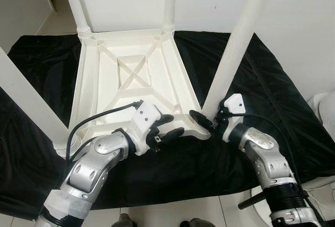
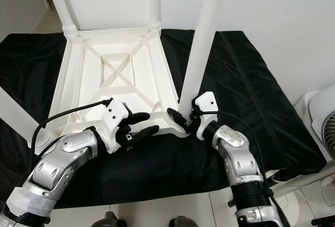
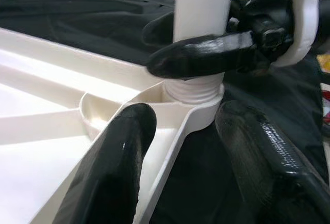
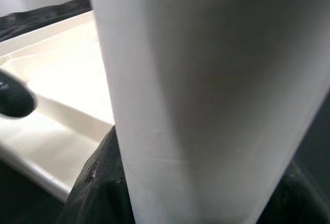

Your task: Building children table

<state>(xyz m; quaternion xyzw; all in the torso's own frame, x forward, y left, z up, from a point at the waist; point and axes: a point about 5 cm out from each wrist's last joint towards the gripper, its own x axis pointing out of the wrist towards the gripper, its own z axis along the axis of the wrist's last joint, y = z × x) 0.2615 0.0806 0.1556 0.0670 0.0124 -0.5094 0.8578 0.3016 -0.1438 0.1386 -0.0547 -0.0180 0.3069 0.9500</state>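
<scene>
The tops of all four white legs are cut off by the picture edges, among them the near right leg (image 1: 238, 41). Part of its threaded base (image 3: 193, 91) is covered by a finger (image 3: 206, 56) of the right pincer (image 1: 205, 121). In the right wrist view the leg is seen blurred. The white appliance (image 2: 319, 127) at the right edge is cut off.

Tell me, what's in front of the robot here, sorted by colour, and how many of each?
White: 5 — tabletop, upside down, and 4 legs
Black: 1 — cloth under it all
Black-fingered grippers: 2 — left gripper, right gripper at the near leg
Total: 8
</scene>
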